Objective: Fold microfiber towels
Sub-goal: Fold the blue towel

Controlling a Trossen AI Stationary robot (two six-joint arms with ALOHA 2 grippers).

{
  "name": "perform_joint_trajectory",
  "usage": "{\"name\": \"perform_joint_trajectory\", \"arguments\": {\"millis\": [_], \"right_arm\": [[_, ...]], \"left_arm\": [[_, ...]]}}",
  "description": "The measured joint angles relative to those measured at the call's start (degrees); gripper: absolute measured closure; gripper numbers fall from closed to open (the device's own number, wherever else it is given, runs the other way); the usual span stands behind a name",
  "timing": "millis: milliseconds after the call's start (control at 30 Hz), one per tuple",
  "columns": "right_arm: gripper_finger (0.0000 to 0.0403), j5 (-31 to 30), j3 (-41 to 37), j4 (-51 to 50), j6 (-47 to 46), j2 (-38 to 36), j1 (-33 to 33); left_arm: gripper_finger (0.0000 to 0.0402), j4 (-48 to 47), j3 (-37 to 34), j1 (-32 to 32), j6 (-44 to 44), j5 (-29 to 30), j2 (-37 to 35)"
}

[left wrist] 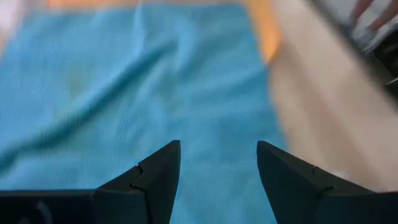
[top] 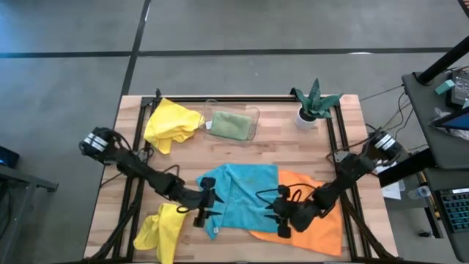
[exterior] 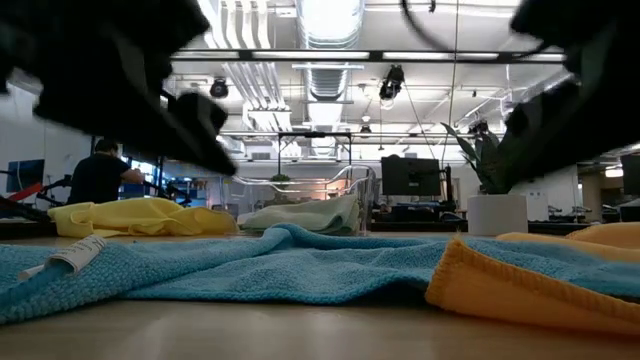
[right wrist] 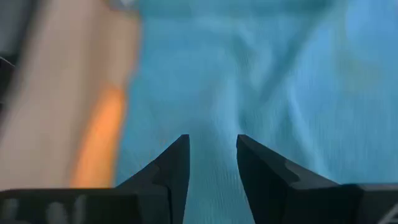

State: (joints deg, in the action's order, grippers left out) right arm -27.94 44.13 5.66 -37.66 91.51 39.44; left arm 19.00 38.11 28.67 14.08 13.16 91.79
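The turquoise towel (top: 242,192) lies spread mid-table overlapping the orange towel (top: 311,209), flanked by the left gripper (top: 206,207) and right gripper (top: 278,214), both apart and empty, while the sage-green towel (top: 229,123) seems already folded in the tray (top: 254,114) and both yellow towels (top: 170,123) remain crumpled.

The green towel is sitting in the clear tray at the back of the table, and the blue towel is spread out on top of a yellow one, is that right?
Not quite. The green towel does lie in the clear tray, but the blue towel overlaps the orange towel, not a yellow one. The high view shows both yellow towels lying apart from it.
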Motion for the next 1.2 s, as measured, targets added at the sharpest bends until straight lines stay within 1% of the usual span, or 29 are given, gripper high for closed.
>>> {"name": "perform_joint_trajectory", "arguments": {"millis": [133,333,400,533,700,833,1100,1200], "right_arm": [[0.0288,4.8,4.3,-11.1,-10.2,5.5,0.5],[0.0304,5.6,9.9,-20.9,-17.4,10.0,1.2],[0.0309,6.3,11.5,-25.0,-19.3,10.2,1.3],[0.0318,7.2,14.1,-31.3,-20.1,9.4,2.0],[0.0326,8.2,16.3,-38.2,-22.3,8.6,3.0],[0.0324,7.8,16.5,-40.8,-24.0,8.5,3.5],[0.0325,7.2,16.0,-41.1,-23.9,8.4,3.8],[0.0330,7.2,16.7,-42.2,-23.6,8.4,3.8]], "left_arm": [[0.0206,-6.2,-0.2,0.0,6.2,3.3,2.3],[0.0206,-15.4,0.0,0.0,16.2,5.9,2.6],[0.0206,-17.6,0.0,0.0,17.0,6.4,2.4],[0.0206,-21.5,0.0,-0.1,17.1,7.7,1.5],[0.0206,-28.0,-0.2,-0.1,17.3,10.1,-1.2],[0.0206,-31.9,-0.4,-0.1,17.3,13.0,-3.9],[0.0206,-32.2,-0.1,-0.1,16.9,17.5,-8.7],[0.0206,-32.1,0.5,0.1,17.1,17.5,-10.5]]}}
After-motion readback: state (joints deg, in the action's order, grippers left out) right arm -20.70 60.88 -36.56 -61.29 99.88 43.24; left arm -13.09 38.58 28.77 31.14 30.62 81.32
